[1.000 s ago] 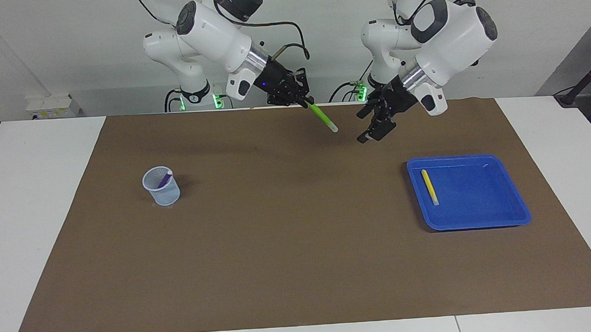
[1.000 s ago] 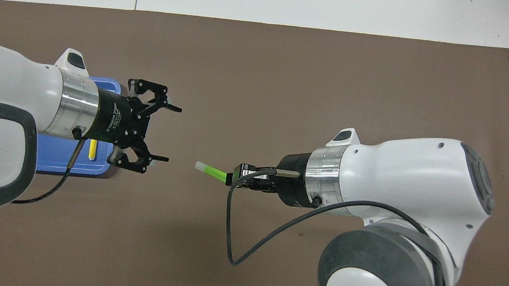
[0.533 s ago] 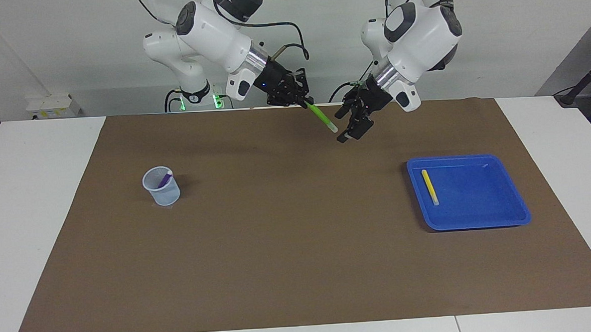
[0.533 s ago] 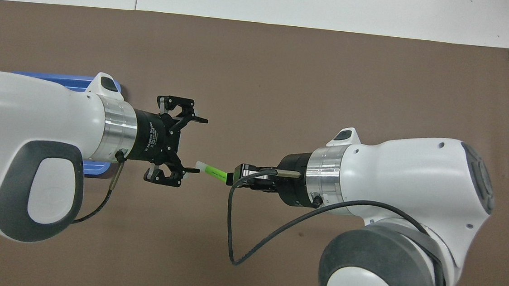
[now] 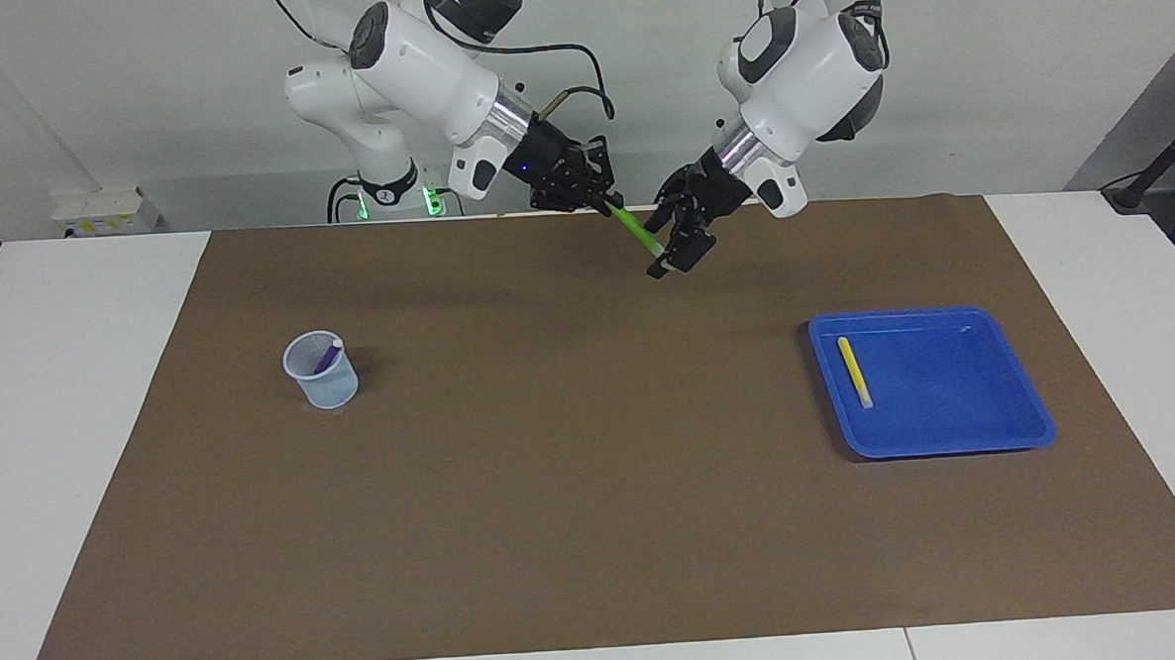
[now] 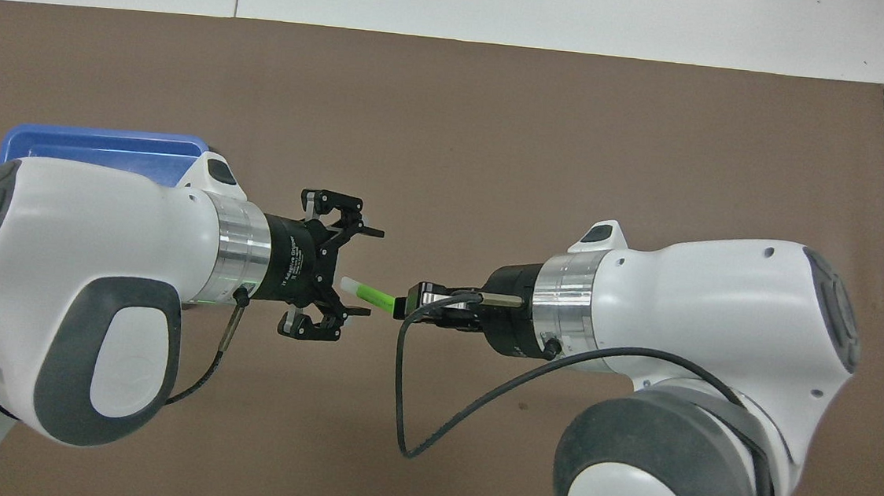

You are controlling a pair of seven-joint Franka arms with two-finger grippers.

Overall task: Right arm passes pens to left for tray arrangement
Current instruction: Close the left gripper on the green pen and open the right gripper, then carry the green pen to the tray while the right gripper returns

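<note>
My right gripper is shut on the green pen and holds it out in the air over the brown mat, whitish end toward the left arm. It also shows in the overhead view with the pen. My left gripper is open, and its jaws stand on either side of the pen's whitish end in the overhead view. The yellow pen lies in the blue tray. The purple pen stands in a small translucent cup.
A brown mat covers most of the white table. The tray sits toward the left arm's end and the cup toward the right arm's end. In the overhead view the left arm hides most of the tray.
My left gripper has moved from near the tray toward the right gripper, and its open jaws now stand around the green pen's free end. The right arm has held still.
</note>
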